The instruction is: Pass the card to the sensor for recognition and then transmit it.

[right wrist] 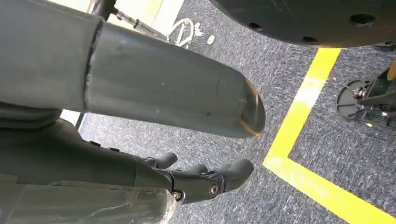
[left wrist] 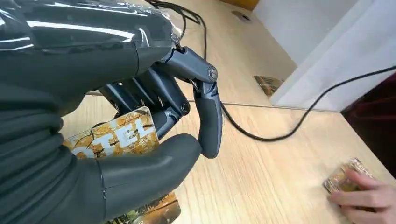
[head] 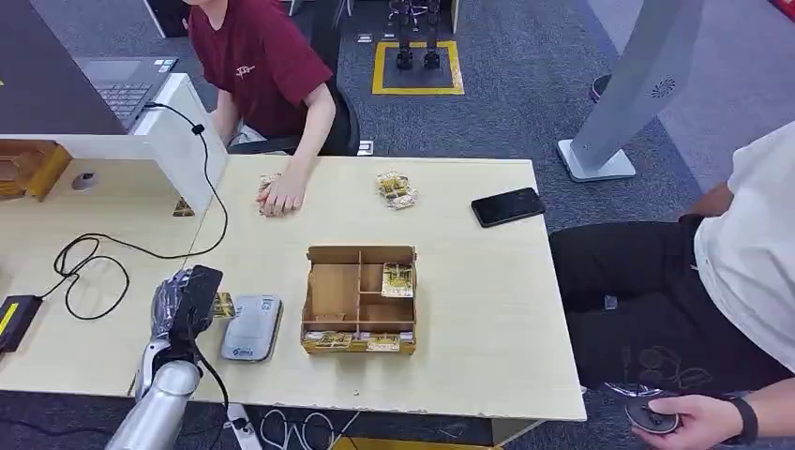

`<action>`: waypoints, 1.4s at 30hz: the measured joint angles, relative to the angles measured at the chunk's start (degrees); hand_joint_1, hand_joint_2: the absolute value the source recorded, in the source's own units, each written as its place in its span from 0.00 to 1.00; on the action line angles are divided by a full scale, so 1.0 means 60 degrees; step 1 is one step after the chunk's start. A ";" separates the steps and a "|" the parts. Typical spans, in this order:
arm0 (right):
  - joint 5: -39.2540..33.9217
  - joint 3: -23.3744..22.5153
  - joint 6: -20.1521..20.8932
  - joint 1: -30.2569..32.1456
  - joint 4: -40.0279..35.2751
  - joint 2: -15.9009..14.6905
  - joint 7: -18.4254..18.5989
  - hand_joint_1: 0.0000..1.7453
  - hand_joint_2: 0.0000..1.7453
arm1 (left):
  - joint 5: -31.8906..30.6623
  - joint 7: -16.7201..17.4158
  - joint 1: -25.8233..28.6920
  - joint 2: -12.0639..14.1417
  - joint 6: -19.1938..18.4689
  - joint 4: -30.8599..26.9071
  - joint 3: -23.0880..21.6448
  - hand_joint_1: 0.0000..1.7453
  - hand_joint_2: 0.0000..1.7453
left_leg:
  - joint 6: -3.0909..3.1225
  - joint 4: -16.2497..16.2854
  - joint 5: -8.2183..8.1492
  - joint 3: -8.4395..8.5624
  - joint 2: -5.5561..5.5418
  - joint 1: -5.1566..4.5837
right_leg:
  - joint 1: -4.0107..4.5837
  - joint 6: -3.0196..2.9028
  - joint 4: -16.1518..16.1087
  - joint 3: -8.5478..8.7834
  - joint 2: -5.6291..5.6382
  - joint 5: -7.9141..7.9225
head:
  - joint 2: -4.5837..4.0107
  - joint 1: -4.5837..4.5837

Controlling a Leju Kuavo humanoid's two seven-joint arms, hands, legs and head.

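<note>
You can see the left hand (head: 187, 298) holding a hotel card (left wrist: 114, 136) between the thumb and the dark fingers (left wrist: 208, 122). The card sticks out from the hand toward the grey card reader (head: 251, 327), which lies on the table (head: 469, 309) just beside the hand. Beyond the reader stands a cardboard box (head: 360, 298) with more cards. The right hand (right wrist: 205, 179) hangs over the carpet floor (right wrist: 261, 60), its fingers loosely bent and holding nothing.
</note>
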 joint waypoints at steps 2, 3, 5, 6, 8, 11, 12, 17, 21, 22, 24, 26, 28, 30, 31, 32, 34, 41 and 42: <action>0.0000 0.0000 0.0000 0.0001 0.0000 0.0000 0.0026 0.00 0.00 | 0.0007 -0.0018 -0.0021 0.0004 0.0000 0.0113 0.0062 1.00 1.00 | 0.0000 0.0000 0.0000 0.0000 0.0000 0.0000 | 0.0000 0.0000 0.0000 0.0000 0.0000 0.0000 | 0.0000 0.0000; 0.0000 0.0000 0.0000 0.0000 0.0000 0.0000 0.0025 0.00 0.00 | 0.0007 -0.0018 -0.0033 0.0018 0.0000 0.0171 0.0080 1.00 1.00 | 0.0000 0.0000 0.0000 0.0000 0.0000 0.0000 | 0.0000 0.0000 0.0000 0.0000 0.0000 0.0000 | 0.0000 0.0000; 0.0000 0.0000 0.0000 0.0000 0.0000 0.0000 0.0029 0.00 0.00 | 0.0102 -0.0047 -0.0038 0.0029 -0.0080 0.0248 0.0127 1.00 1.00 | 0.0000 0.0000 0.0000 0.0001 0.0001 0.0000 | 0.0000 0.0000 0.0000 0.0000 0.0000 0.0000 | 0.0000 0.0000; -0.0022 0.0000 0.0000 0.0001 0.0000 0.0000 0.0029 0.00 0.00 | 0.0248 -0.0102 -0.0041 0.0029 -0.0263 0.0280 0.0160 1.00 1.00 | 0.0000 0.0000 0.0000 0.0001 0.0001 0.0000 | 0.0000 0.0000 0.0000 0.0000 0.0001 0.0000 | 0.0000 0.0000; -0.0040 0.0000 0.0000 0.0001 0.0000 0.0000 0.0029 0.00 0.00 | 0.0682 -0.0270 -0.0036 0.0029 -0.0755 0.0306 0.0200 1.00 1.00 | 0.0000 0.0000 0.0000 0.0000 -0.0001 0.0000 | 0.0000 0.0000 0.0000 0.0000 0.0000 0.0000 | 0.0000 0.0000; -0.0058 0.0000 0.0000 0.0003 0.0000 -0.0004 0.0029 0.00 0.00 | 0.1330 -0.0463 0.0008 0.0025 -0.1345 0.0291 0.0204 1.00 1.00 | 0.0000 0.0000 0.0000 0.0000 0.0001 0.0000 | 0.0000 0.0000 0.0000 0.0001 0.0001 0.0000 | 0.0000 0.0000; -0.0058 0.0000 0.0000 0.0008 0.0000 -0.0004 0.0029 0.00 0.00 | 0.1446 -0.0488 0.0033 0.0025 -0.1424 0.0269 0.0204 1.00 1.00 | 0.0000 0.0000 0.0000 0.0001 0.0003 0.0000 | 0.0000 0.0000 0.0000 0.0001 0.0002 0.0000 | 0.0000 0.0000; -0.0175 0.0000 -0.0036 0.0017 0.0000 -0.0007 0.0029 0.00 0.00 | 0.2073 -0.0535 0.0173 0.0007 -0.1851 0.0014 0.0204 1.00 1.00 | 0.0000 0.0000 0.0000 0.0001 0.0001 0.0000 | 0.0000 0.0000 0.0000 0.0000 0.0001 0.0000 | 0.0000 0.0000; -0.0175 0.0000 -0.0058 0.0024 0.0000 -0.0011 0.0058 0.00 0.00 | 0.2211 -0.0535 0.0219 -0.0040 -0.1945 -0.0208 0.0196 1.00 1.00 | 0.0000 0.0000 0.0000 0.0001 0.0002 0.0000 | 0.0000 0.0000 0.0000 0.0000 0.0001 0.0000 | 0.0000 0.0000; -0.0178 0.0000 -0.0065 0.0025 0.0000 -0.0011 0.0058 0.00 0.00 | 0.2222 -0.0535 0.0220 -0.0058 -0.1949 -0.0230 0.0196 1.00 1.00 | 0.0000 0.0000 0.0000 0.0002 0.0002 0.0000 | 0.0000 0.0000 0.0000 0.0000 0.0001 0.0000 | 0.0000 0.0000; -0.0193 0.0000 -0.0087 0.0027 0.0000 -0.0011 0.0058 0.00 0.00 | 0.2229 -0.0532 0.0220 -0.0087 -0.1989 -0.0252 0.0186 1.00 1.00 | 0.0000 0.0000 0.0000 0.0002 0.0002 0.0000 | 0.0000 0.0000 0.0000 0.0000 0.0001 0.0000 | 0.0000 0.0000; -0.0193 0.0000 -0.0102 0.0026 0.0000 -0.0011 0.0066 0.00 0.00 | 0.2233 -0.0532 0.0224 -0.0117 -0.2022 -0.0252 0.0178 1.00 1.00 | 0.0000 0.0000 0.0000 0.0002 0.0002 0.0000 | 0.0000 0.0000 0.0000 0.0000 0.0001 0.0000 | 0.0000 0.0000; -0.0193 -0.0004 -0.0102 0.0027 0.0000 -0.0011 0.0066 0.00 0.00 | 0.2233 -0.0532 0.0224 -0.0138 -0.2025 -0.0252 0.0171 1.00 1.00 | 0.0000 0.0000 0.0000 0.0002 0.0002 0.0000 | 0.0000 0.0000 0.0000 0.0000 0.0001 0.0000 | 0.0000 0.0000; -0.0193 0.0000 -0.0106 0.0028 0.0000 -0.0011 0.0069 0.00 0.00 | 0.2233 -0.0532 0.0225 -0.0157 -0.2025 -0.0252 0.0167 1.00 1.00 | 0.0000 0.0000 0.0000 0.0001 0.0002 0.0000 | 0.0000 0.0000 0.0000 -0.0001 0.0001 0.0000 | 0.0000 0.0000; -0.0193 0.0000 -0.0113 0.0028 0.0000 -0.0011 0.0069 0.00 0.00 | 0.2233 -0.0532 0.0225 -0.0160 -0.2025 -0.0252 0.0167 1.00 1.00 | 0.0000 0.0000 0.0000 0.0001 0.0002 0.0000 | 0.0000 0.0000 0.0000 -0.0001 0.0001 0.0000 | 0.0000 0.0000; -0.0193 0.0000 -0.0113 0.0027 0.0000 -0.0011 0.0066 0.00 0.00 | 0.2233 -0.0532 0.0225 -0.0164 -0.2025 -0.0252 0.0167 1.00 1.00 | 0.0000 0.0000 0.0000 0.0001 0.0002 0.0000 | 0.0000 0.0000 0.0000 -0.0001 0.0001 0.0000 | 0.0000 0.0000; -0.0193 0.0000 -0.0113 0.0029 0.0000 -0.0011 0.0069 0.00 0.00 | 0.2237 -0.0532 0.0225 -0.0178 -0.2025 -0.0252 0.0167 1.00 1.00 | 0.0000 0.0000 0.0000 0.0001 0.0002 0.0000 | 0.0000 0.0000 0.0000 -0.0001 0.0001 0.0000 | 0.0000 0.0000; -0.0197 -0.0004 -0.0127 0.0029 0.0000 -0.0011 0.0128 0.00 0.00 | 0.2116 -0.0528 0.0224 -0.0222 -0.1821 -0.0230 0.0113 1.00 1.00 | 0.0000 0.0000 0.0000 0.0001 0.0002 0.0000 | 0.0000 0.0000 0.0000 -0.0001 0.0001 0.0000 | 0.0000 0.0000; -0.0193 -0.0004 -0.0131 0.0029 0.0000 -0.0011 0.0131 0.00 0.00 | 0.2021 -0.0528 0.0224 -0.0237 -0.1715 -0.0204 0.0102 1.00 1.00 | 0.0000 0.0000 0.0000 0.0001 0.0002 0.0000 | 0.0000 0.0000 0.0000 -0.0001 0.0001 0.0000 | 0.0000 0.0000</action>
